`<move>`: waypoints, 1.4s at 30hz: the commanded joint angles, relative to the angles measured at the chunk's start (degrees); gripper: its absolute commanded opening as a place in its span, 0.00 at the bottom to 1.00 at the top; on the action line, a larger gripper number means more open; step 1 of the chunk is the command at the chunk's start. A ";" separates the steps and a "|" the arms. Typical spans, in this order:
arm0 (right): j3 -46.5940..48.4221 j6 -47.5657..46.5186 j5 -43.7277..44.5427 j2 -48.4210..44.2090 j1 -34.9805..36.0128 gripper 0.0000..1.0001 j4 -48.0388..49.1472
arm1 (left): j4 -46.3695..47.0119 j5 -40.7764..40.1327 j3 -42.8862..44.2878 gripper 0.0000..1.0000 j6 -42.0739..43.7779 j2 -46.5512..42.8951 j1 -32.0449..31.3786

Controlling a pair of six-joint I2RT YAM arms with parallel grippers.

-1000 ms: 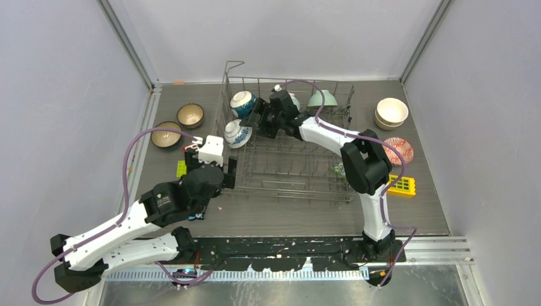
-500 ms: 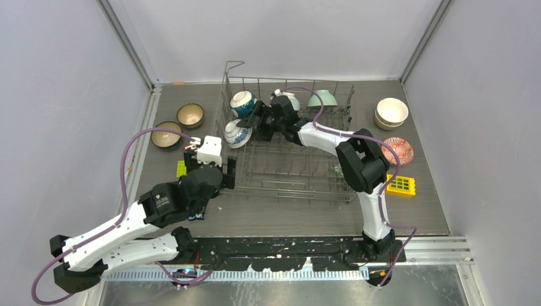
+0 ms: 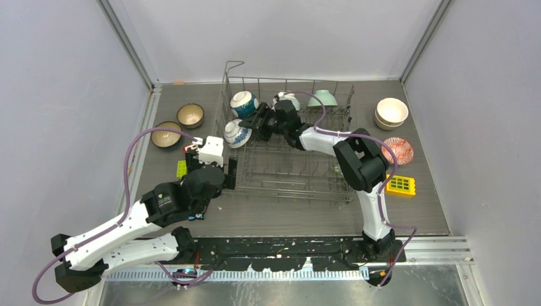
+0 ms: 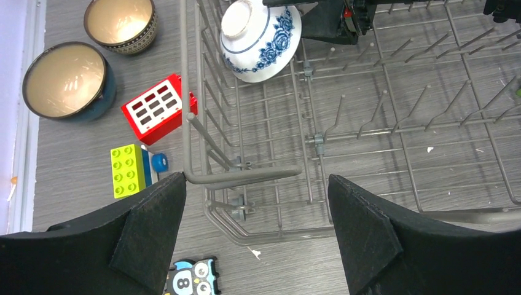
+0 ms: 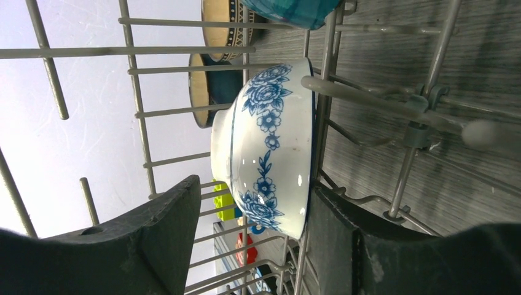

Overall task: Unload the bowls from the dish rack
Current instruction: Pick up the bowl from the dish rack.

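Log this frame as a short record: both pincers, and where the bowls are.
left pincer: open, empty, above near-left corner of dish rack
right pincer: open, straddling tilted floral bowl in rack
also in rack: mint bowl, far row
already out: dark teal bowl, brown bowl, left of rack
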 commanded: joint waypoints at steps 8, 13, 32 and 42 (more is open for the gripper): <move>-2.37 4.40 -2.50 0.64 -0.68 0.58 13.09 | 1.58 -0.70 0.46 0.86 -0.87 0.94 0.29; -2.30 5.69 -3.64 1.38 -0.71 0.54 15.64 | 1.53 -0.68 0.43 0.86 -0.87 1.03 0.26; -2.84 9.91 -7.04 2.80 -0.42 0.44 24.79 | 1.87 -0.59 0.45 0.86 -0.98 1.47 0.28; -2.00 10.26 -8.45 3.67 -0.11 0.39 25.68 | 1.90 -0.55 0.46 0.85 -1.05 1.83 0.28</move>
